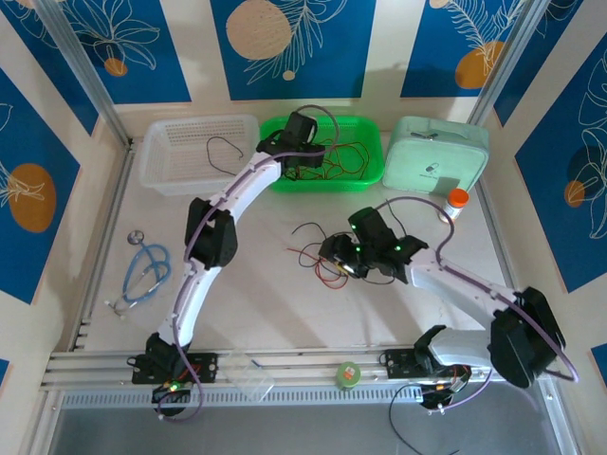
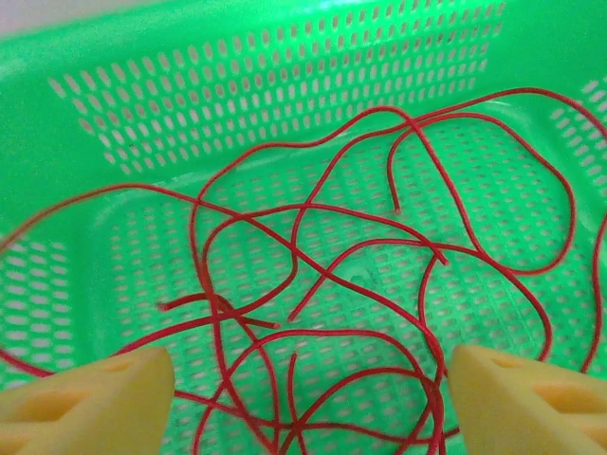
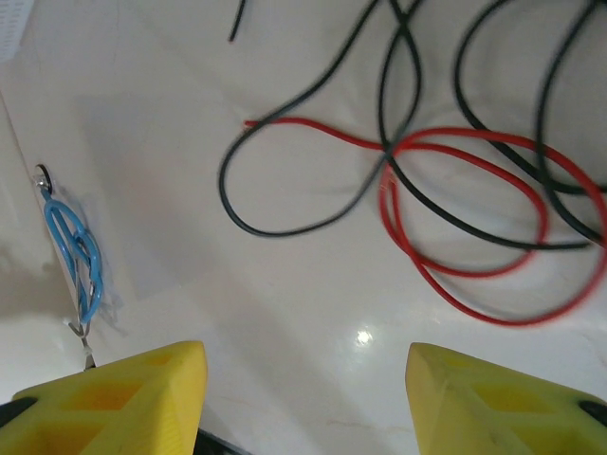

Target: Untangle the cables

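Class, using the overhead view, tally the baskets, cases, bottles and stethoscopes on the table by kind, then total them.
Baskets: 2 (white basket, green basket)
Pale green case: 1
Bottle with orange cap: 1
Blue stethoscope: 1
Total: 5

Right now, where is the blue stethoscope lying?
In the top view, the blue stethoscope lies on the table at its left side, just left of the left arm and nearer the camera than the white basket.
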Motion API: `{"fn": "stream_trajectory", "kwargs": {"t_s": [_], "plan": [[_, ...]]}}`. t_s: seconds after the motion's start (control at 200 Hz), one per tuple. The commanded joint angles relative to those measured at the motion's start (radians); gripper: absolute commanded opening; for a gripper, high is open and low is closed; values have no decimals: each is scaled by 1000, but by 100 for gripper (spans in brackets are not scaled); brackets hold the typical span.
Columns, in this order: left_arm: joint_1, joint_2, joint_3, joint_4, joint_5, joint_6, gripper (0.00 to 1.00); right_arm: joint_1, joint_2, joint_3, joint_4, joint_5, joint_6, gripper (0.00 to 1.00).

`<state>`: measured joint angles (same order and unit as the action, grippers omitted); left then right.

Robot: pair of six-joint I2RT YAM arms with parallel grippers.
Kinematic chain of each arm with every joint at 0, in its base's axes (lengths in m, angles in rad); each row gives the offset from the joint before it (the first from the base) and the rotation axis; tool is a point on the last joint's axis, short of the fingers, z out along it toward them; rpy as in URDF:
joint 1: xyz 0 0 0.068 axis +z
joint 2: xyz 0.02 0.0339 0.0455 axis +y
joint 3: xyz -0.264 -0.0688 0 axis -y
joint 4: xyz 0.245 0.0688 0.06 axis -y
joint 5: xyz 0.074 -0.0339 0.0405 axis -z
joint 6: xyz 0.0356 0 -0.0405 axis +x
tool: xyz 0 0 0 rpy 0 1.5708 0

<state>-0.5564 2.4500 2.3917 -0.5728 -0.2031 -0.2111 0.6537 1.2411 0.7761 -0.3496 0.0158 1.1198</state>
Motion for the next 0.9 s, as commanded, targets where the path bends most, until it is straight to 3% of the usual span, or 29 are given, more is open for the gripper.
{"fn": "stream_trajectory", "kwargs": {"t_s": [0.0,0.06,0.585,0.73,0.89], "plan": [[9,-209,-34,-3,21,11,91,22,77,70,49,46,16,58],[9,-291,-87,-5,16,12,100,29,121,95,56,57,18,59],[10,-1024,-805,5,125,-83,100,63,398,276,68,84,26,60],[10,-1174,-928,-7,165,-100,100,76,474,343,39,100,15,48],[9,-1271,-986,-59,189,-115,100,96,484,381,10,150,6,20]]}}
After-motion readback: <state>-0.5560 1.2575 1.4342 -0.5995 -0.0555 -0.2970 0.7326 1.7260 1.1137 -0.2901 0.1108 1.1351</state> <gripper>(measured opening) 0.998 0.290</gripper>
